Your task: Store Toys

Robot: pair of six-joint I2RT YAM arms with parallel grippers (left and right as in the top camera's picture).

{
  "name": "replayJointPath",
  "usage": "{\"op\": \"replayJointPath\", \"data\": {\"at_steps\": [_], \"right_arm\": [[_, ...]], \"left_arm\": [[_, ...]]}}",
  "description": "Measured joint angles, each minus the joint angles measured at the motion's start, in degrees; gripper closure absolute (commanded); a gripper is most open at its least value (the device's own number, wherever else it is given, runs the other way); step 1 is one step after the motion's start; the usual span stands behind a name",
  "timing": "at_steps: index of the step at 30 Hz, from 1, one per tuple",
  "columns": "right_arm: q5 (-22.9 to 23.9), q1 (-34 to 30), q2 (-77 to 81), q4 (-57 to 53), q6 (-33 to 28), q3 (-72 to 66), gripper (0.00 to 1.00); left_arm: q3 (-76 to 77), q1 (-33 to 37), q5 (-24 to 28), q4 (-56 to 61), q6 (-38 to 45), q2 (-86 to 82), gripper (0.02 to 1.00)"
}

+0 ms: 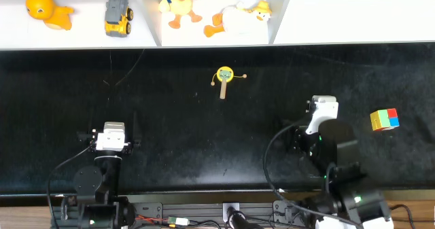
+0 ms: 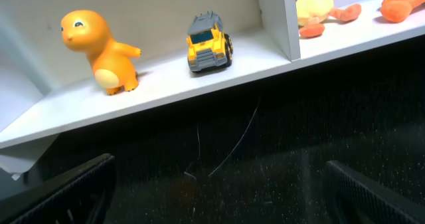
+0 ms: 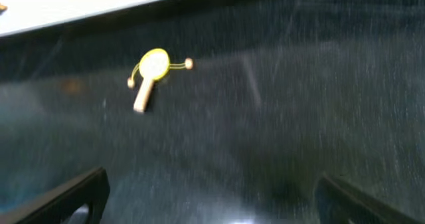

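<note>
A small yellow rattle drum with a wooden handle lies on the black mat, also in the right wrist view. A colourful cube sits at the mat's right. On the white shelf stand an orange figure, a yellow toy truck, a plush duck and a white plush duck. My left gripper is open near its base, empty. My right gripper is open and empty, short of the rattle drum.
The white shelf runs along the far edge, split by dividers; its right compartment holds nothing. Black mat spreads between the arms and the shelf.
</note>
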Motion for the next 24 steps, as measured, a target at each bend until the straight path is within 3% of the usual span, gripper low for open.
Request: {"op": "replayJointPath", "data": {"at_steps": [6, 16, 24], "right_arm": [[3.13, 5.31, 7.19, -4.52, 5.6, 7.06, 0.007], [15.67, 18.25, 20.15, -1.99, 18.05, 8.52, 0.007], [17.25, 19.63, 30.56, 5.86, 21.11, 10.54, 0.005]], "left_arm": [[0.0, 0.0, 0.02, 0.0, 0.0, 0.0, 0.02], [0.0, 0.0, 0.0, 0.0, 0.0, 0.0, 0.02], [0.0, 0.0, 0.0, 0.0, 0.0, 0.0, 0.02]]}}
